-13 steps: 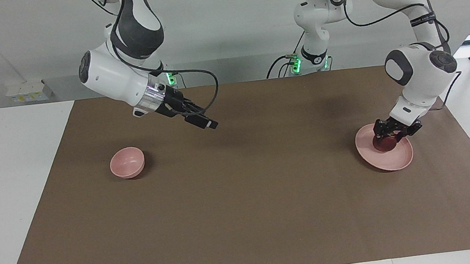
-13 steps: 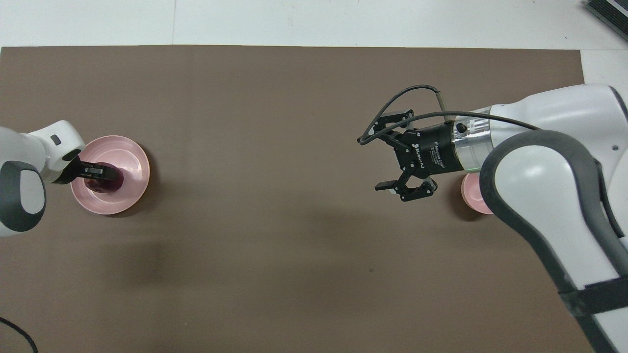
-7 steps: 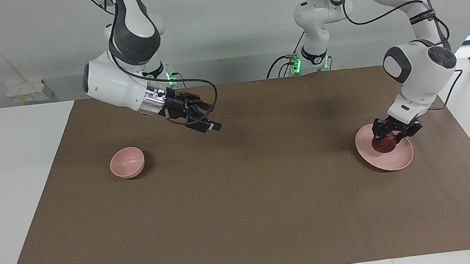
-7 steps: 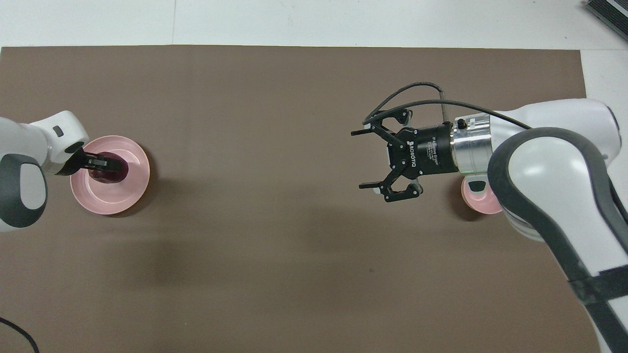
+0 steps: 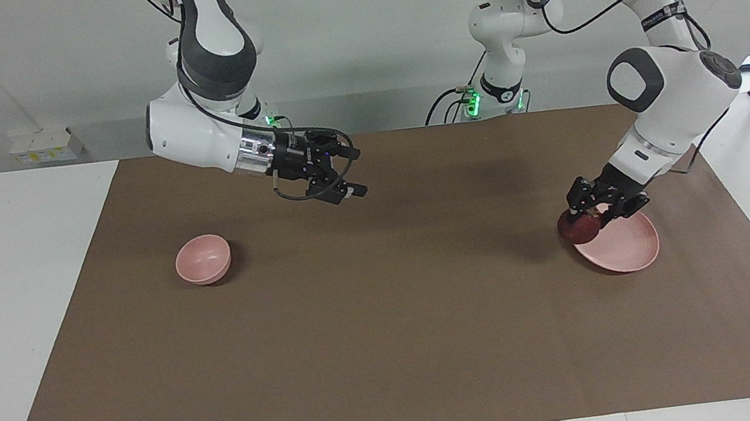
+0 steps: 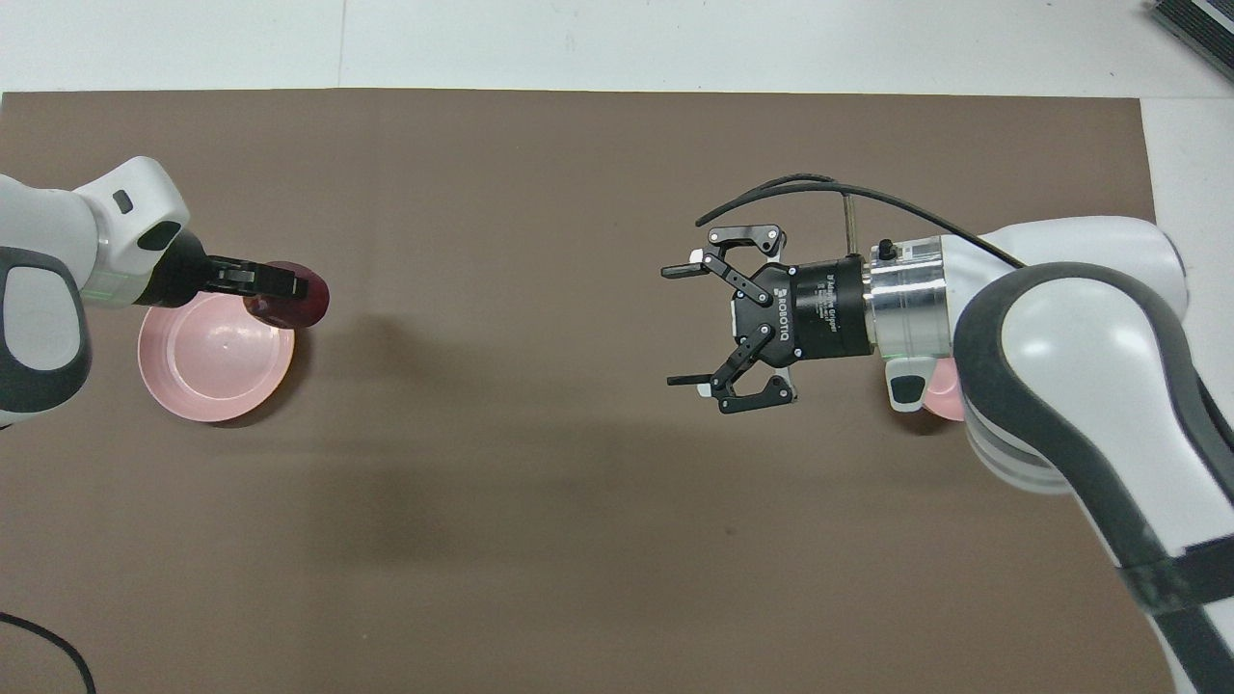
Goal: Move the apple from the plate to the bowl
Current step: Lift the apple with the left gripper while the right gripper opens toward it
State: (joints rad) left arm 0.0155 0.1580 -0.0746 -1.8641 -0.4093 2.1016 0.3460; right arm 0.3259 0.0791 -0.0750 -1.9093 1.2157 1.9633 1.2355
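Note:
My left gripper [image 5: 582, 216] [image 6: 287, 287] is shut on the small dark red apple [image 5: 577, 227] [image 6: 297, 301]. It holds the apple in the air over the rim of the wide pink plate [image 5: 626, 249] [image 6: 207, 366], on the rim's side toward the table's middle. The plate lies at the left arm's end of the table with nothing on it. At the right arm's end stands the small deep pink bowl [image 5: 202, 259] [image 6: 943, 393], mostly covered by the right arm in the overhead view. My right gripper [image 5: 354, 172] [image 6: 677, 328] hangs open and holds nothing, over the mat between bowl and plate.
A brown mat [image 5: 388, 322] covers most of the white table [image 5: 17, 293]. Small white boxes [image 5: 43, 146] sit at the table's edge near the wall, by the right arm's end.
My left gripper has lifted the apple off the plate and carried it over the plate's rim toward the table's middle. The right gripper has swung a little toward the middle, still open.

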